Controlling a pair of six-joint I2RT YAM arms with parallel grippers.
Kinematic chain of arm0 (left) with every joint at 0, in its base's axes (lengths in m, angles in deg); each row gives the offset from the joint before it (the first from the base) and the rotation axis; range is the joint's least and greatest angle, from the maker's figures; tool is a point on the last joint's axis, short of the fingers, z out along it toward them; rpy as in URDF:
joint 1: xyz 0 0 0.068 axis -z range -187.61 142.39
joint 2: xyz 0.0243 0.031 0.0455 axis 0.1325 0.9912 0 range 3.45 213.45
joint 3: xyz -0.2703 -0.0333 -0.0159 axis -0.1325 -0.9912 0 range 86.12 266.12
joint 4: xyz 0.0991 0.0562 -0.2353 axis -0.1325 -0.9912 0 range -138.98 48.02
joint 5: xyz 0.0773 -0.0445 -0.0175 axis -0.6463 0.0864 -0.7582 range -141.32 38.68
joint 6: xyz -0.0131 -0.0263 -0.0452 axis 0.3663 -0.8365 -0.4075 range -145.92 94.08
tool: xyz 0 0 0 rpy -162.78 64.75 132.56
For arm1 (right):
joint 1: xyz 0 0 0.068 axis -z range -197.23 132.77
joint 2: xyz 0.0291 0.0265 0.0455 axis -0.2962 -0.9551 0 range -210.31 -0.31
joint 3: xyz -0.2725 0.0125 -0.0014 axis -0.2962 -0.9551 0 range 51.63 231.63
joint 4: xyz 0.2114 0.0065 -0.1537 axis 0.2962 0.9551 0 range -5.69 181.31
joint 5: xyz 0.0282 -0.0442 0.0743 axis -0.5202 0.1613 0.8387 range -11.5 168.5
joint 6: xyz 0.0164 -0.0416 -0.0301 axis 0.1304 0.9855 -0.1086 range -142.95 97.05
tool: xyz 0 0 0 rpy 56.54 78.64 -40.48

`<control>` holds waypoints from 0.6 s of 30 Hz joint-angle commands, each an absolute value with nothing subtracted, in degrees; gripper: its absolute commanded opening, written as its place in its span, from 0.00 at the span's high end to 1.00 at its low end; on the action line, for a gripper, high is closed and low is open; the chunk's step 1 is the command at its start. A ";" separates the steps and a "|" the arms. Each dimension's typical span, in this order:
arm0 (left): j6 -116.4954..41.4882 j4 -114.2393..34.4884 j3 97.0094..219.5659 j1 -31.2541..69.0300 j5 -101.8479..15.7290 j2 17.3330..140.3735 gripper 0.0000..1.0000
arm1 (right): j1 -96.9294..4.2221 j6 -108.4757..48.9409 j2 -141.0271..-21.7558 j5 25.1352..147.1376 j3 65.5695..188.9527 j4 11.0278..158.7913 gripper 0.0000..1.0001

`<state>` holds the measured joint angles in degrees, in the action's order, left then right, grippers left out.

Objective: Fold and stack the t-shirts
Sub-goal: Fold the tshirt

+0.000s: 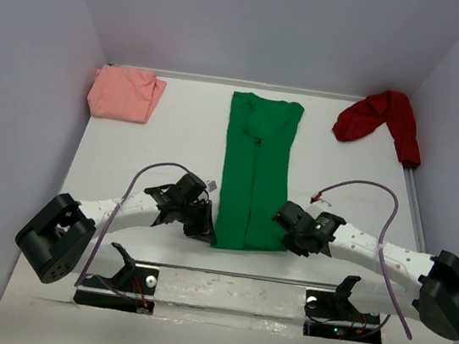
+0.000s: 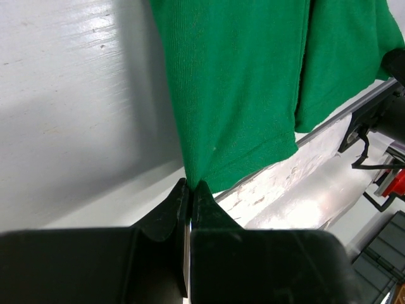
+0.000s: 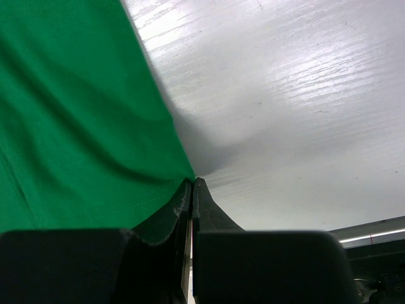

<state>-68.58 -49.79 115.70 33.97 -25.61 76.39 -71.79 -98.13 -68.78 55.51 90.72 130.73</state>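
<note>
The bright green t-shirt (image 1: 256, 167) lies in the middle of the table as a long narrow strip, its sides folded in and its collar at the far end. My left gripper (image 1: 207, 230) is shut on its near left corner (image 2: 209, 164). My right gripper (image 1: 283, 231) is shut on its near right corner (image 3: 126, 164). The salmon-pink t-shirt (image 1: 123, 93) lies folded at the far left. The dark red t-shirt (image 1: 382, 118) lies crumpled at the far right.
White walls close in the table on the left, back and right. A metal strip (image 1: 230, 292) runs along the near edge between the arm bases. Purple cables (image 1: 364, 187) loop above both arms.
</note>
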 commanded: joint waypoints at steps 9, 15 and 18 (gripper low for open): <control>-67.05 -53.32 116.27 34.22 -24.60 74.64 1.00 | -75.66 -97.65 -69.92 52.49 93.11 134.66 1.00; -69.25 -56.55 115.91 34.22 -27.93 70.34 1.00 | -79.80 -101.78 -71.59 50.29 95.66 139.32 1.00; -69.95 -59.54 116.79 34.31 -30.83 68.32 1.00 | -81.12 -103.63 -72.29 48.35 96.89 142.57 1.00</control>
